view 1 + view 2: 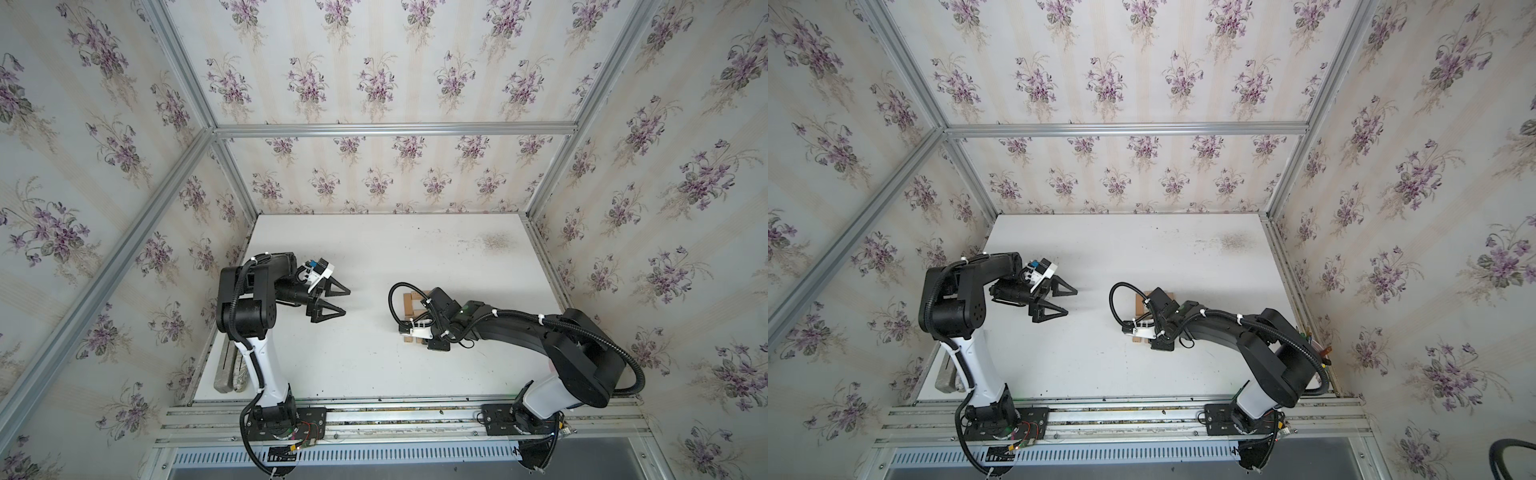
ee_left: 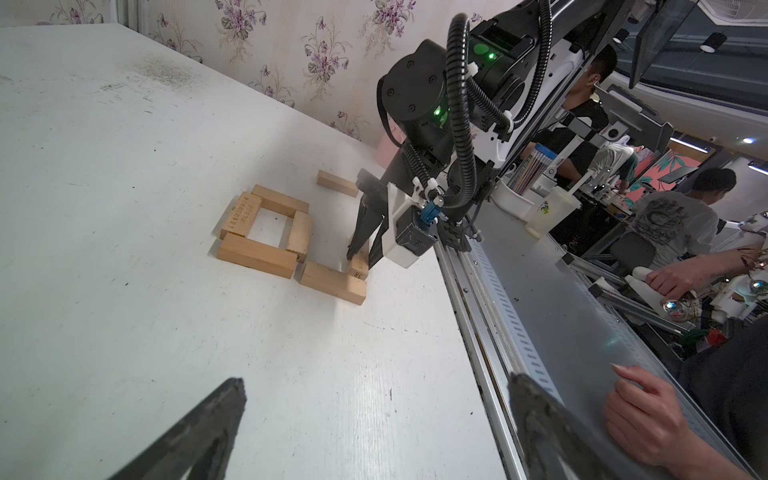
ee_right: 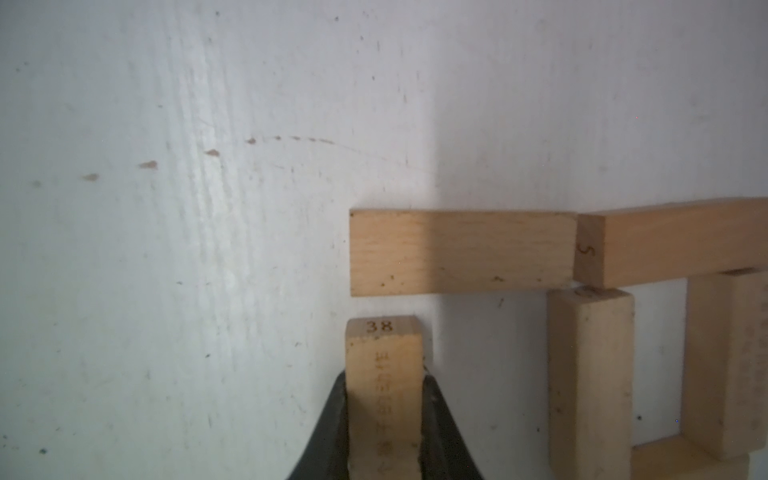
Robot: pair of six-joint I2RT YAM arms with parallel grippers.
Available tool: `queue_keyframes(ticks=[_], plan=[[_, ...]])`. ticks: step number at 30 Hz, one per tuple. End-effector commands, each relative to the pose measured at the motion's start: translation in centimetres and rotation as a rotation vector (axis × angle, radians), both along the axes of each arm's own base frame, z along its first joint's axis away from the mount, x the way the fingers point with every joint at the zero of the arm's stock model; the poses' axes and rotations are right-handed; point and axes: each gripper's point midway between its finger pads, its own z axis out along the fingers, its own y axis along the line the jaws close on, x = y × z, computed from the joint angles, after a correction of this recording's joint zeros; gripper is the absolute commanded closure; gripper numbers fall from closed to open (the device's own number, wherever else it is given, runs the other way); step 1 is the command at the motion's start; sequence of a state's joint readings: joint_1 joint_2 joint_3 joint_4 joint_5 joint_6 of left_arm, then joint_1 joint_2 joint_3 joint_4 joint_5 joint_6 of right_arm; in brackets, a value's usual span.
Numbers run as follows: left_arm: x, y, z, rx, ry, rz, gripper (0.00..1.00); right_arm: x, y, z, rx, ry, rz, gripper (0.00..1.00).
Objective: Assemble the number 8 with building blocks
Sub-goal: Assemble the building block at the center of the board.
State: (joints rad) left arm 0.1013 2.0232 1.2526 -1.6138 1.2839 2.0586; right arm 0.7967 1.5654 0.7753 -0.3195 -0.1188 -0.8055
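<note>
**Number 8 about two thirds built; right claw holds the sixth block**

At the left near edge of the white worktop [image 1: 374,249], long grey slabs [image 1: 226,368] lie unused. Right of them, the left arm's black claw [image 1: 347,302] hangs with jaws wide and empty, well apart from the work.

Right of centre lies the blocky number 8 [image 2: 255,253], made of small light-tan wooden rectangular building blocks [image 2: 280,199]. Its far square is closed: four blocks touch around a bare gap. A fifth block [image 2: 332,282] lies flat as the left side of the near square.

The right arm's black claw [image 2: 361,262] is clamped narrow on a sixth block [image 3: 384,357], stamped 38. The end of that block is just beside the fifth block, with a slim gap between them. Whether it rests on the worktop I cannot tell. A seventh block [image 2: 336,183] lies loose to the right of the figure.

As I read it, the near bar and the right side of the near square are left to place.

No tray or box holds any block. Off the worktop, past the right arm, a white tub [image 2: 513,199] holds upright coloured sticks, perhaps pencils.
</note>
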Motion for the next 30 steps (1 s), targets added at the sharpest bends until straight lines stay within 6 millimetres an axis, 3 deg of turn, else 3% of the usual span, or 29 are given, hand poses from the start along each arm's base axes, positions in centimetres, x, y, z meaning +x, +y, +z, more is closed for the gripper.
queue_keyframes(ticks=[1,23,30], plan=[[-1.04,-0.12,1.83,-0.071,-0.209,-0.055,0.01,-0.35,-0.31,-0.32,-0.022,0.010,0.014,0.81],[-1.04,-0.12,1.84,-0.071,-0.210,-0.055,0.00,-0.40,-0.04,-0.38,-0.018,0.015,0.008,0.72],[-1.00,-0.09,1.84,-0.071,-0.208,-0.053,0.00,-0.09,-0.08,-0.33,-0.020,0.001,-0.001,0.53]])
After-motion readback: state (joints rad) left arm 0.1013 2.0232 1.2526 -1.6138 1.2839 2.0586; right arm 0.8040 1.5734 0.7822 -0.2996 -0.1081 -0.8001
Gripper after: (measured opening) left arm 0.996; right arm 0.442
